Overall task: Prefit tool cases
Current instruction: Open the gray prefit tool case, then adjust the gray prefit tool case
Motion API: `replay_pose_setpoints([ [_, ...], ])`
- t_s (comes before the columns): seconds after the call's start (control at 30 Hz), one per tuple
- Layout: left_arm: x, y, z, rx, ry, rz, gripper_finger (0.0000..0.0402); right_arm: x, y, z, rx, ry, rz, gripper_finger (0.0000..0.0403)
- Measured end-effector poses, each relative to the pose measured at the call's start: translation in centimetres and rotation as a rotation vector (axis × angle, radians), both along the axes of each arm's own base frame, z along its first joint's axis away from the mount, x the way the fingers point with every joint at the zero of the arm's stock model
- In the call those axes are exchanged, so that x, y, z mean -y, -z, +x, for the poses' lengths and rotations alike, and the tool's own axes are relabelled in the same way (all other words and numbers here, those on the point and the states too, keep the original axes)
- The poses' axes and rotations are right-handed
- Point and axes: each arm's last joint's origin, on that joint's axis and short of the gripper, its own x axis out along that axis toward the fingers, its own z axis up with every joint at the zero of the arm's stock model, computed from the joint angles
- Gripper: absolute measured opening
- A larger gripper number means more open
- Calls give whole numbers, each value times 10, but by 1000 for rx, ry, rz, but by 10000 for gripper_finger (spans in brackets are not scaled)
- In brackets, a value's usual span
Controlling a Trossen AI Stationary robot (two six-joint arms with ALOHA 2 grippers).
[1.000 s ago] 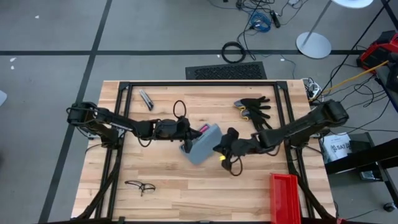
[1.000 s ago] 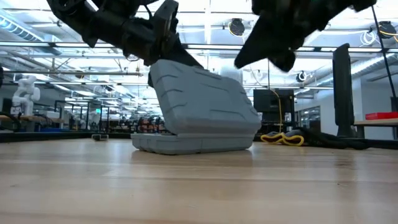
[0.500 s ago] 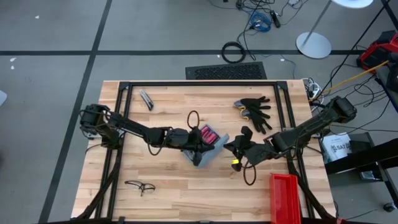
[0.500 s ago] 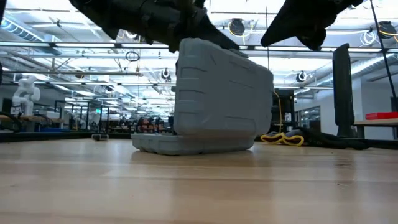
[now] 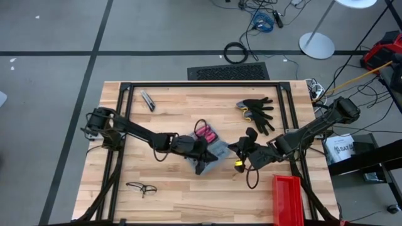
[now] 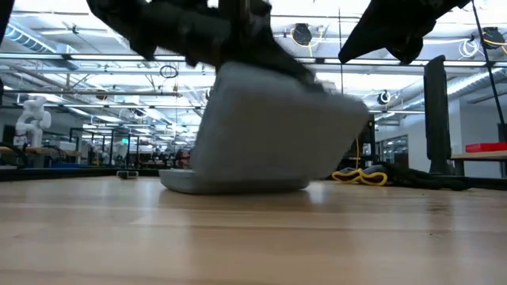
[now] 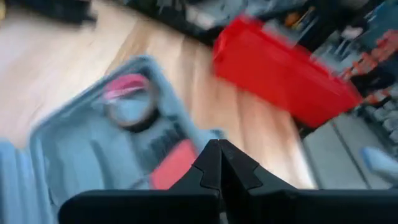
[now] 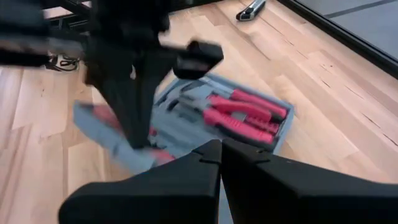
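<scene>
The case [image 5: 210, 150] sits mid-worktop, and its lid has swung from upright half a second ago to well past it, so the red tools show. Left gripper [image 5: 202, 164] pushes it, jaws pinched together on nothing; right gripper [image 5: 242, 150] waits just right, jaws likewise closed and empty.

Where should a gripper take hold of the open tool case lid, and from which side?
Judging by its pose, grip the lid's free edge of the tool case, coming from the right arm's side, where the right gripper is. The lid leans up off the table there, exposing a thin rim.
</scene>
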Motion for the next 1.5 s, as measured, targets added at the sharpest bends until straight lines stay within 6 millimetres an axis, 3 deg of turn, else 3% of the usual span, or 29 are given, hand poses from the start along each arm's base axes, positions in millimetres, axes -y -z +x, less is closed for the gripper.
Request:
replay_pose_setpoints([
  [0.07, -1, 1, 1, -8, -2, 4, 0, 0, 0, 0, 1, 3, 4, 0],
  [0.3, -12, -28, -9, 28, 13, 73, 0, 0, 1, 0, 3, 14, 22, 0],
  [0.47, -31, -70, -42, -29, -112, 298, 0, -1, 11, 6, -25, 30, 27, 0],
  [0.63, -57, -83, -78, -226, -226, 508, 4, -1, 37, 21, -128, 9, 171, 0],
  [0.83, -94, -59, -92, -492, -285, 545, 6, -11, 78, 43, -252, -96, 354, 0],
  [1.07, -129, -13, -98, -671, -318, 483, 7, -22, 106, 47, -358, -89, 507, 0],
  [1.3, -138, 19, -88, -745, -309, 464, 8, -22, 124, 51, -379, -16, 536, 0],
  [1.5, -137, 34, -84, -784, -258, 417, 8, -7, 123, 57, -360, 19, 487, 0],
])
